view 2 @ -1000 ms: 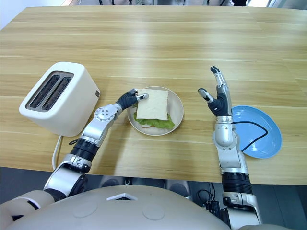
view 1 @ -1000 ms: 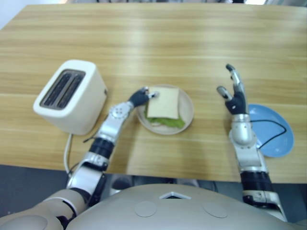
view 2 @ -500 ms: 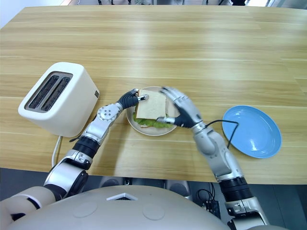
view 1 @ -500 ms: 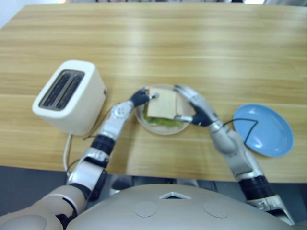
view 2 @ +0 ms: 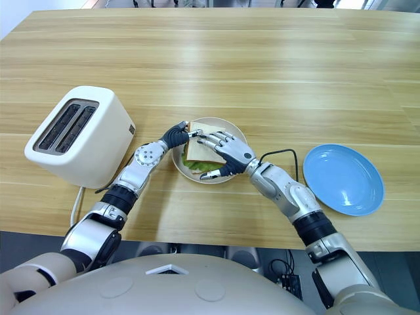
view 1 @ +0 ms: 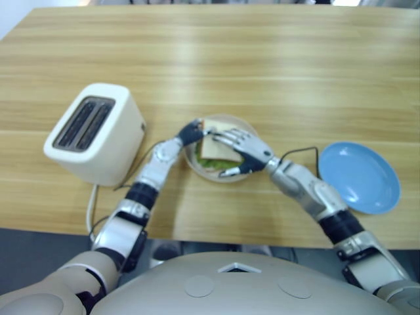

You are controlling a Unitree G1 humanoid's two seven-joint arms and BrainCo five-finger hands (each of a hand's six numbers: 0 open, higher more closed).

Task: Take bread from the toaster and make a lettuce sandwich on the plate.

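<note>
Wood in pale, straight-grained planks makes up the table, which runs wide and far beyond both hands; past its far left corner a pale strip of the room shows, and under its near edge the floor is dark grey. The left hand has its fingers curled, with the tips pinched on the far left corner of the bread slice. The right hand lies palm down on that slice, its fingers straight and spread, holding nothing, their tips just beside the left hand's. Under both sets of fingers lies the lettuce, green at the slice's near edge, on the beige plate. Left of the left fingers, near but apart, stands the white toaster, its slots up, with a white cord dropping over the near edge. Right of the right fingers, past the wrist, a blue plate sits well apart, and a black cable loops at that wrist.
</note>
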